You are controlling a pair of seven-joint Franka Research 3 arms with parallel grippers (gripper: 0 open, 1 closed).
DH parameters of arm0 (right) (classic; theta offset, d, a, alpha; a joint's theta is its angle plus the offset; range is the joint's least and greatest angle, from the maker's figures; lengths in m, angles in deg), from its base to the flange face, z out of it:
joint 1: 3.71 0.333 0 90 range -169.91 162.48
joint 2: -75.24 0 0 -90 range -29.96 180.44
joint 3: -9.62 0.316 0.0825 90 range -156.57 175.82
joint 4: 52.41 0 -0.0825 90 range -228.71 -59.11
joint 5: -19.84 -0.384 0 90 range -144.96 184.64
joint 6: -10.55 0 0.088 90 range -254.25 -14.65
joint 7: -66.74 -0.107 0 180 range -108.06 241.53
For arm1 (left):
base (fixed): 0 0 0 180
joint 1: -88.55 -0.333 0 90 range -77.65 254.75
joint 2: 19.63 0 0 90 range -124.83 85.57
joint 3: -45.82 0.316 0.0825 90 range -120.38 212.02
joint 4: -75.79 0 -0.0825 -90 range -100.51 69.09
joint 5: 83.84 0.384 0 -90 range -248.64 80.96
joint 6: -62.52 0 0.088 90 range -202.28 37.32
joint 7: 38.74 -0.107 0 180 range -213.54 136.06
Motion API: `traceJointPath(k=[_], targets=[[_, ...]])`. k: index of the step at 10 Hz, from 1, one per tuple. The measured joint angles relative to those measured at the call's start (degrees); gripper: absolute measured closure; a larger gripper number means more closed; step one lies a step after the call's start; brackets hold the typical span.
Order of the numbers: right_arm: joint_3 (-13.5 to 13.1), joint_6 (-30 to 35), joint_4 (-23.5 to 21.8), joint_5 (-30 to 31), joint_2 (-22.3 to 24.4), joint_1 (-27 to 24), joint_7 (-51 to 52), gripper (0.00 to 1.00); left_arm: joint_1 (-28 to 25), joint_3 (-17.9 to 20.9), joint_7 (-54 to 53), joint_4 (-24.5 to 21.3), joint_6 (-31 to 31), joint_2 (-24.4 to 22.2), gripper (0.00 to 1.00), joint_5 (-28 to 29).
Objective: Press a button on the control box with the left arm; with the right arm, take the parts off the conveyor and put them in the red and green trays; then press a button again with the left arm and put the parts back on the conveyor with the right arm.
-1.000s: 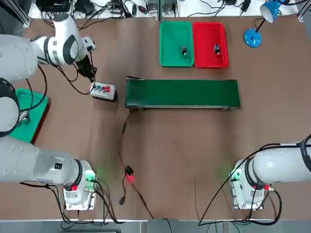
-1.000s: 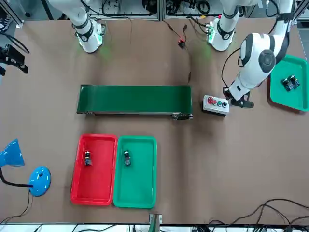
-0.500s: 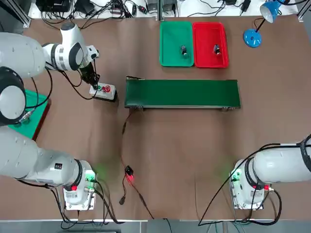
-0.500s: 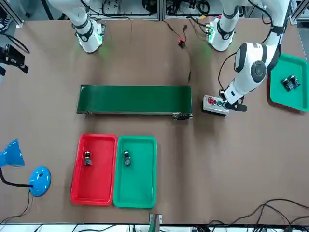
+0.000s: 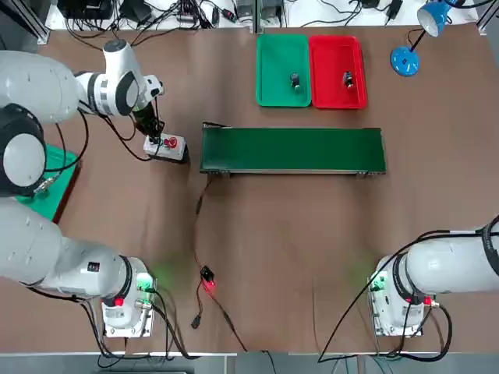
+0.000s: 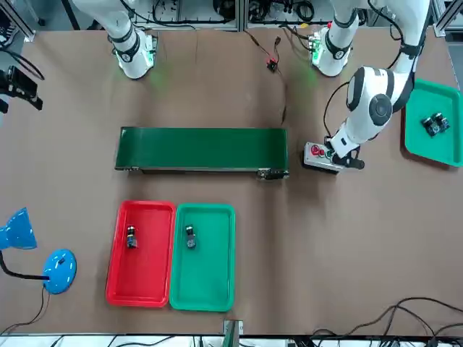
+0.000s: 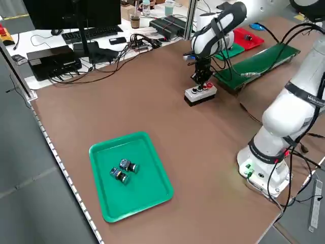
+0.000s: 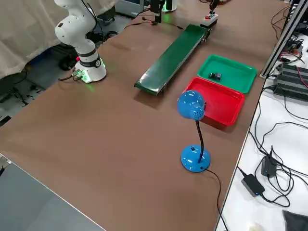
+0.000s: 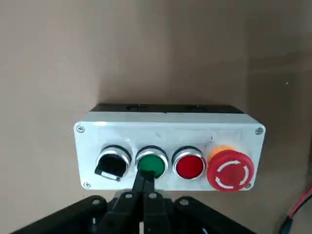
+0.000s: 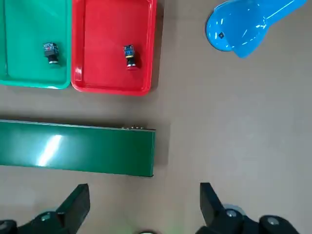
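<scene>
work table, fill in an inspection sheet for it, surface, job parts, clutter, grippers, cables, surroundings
surface: brown top, no spill seen
job's things: control box by left gripper; conveyor bare; one part in red tray, one in green tray; two more in the green tray on the left
clutter: blue lamp beyond the conveyor's right end
grippers: left gripper shut, at the green button; right gripper open, parked on the right
cables: one runs from the conveyor toward the robot's side
surroundings: monitor, keyboard
</scene>
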Motion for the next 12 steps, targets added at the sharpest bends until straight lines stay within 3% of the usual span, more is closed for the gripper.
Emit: traceJointPath(k=[7, 9, 12], targets=[[0.00, 0.00, 0.00, 0.01, 0.00, 0.00, 0.00, 0.00, -0.02, 0.00, 0.00, 1.05, 0.23, 1.58, 0.99, 0.00], [0.00, 0.00, 0.00, 0.01, 0.00, 0.00, 0.00, 0.00, 0.00, 0.00, 0.00, 2.62, 2.90, 1.65, 0.99, 0.00], [0.00, 0.00, 0.00, 0.01, 0.00, 0.00, 0.00, 0.00, -0.02, 0.07, 0.00, 16.81, 18.97, -0.23, 0.97, 0.00]])
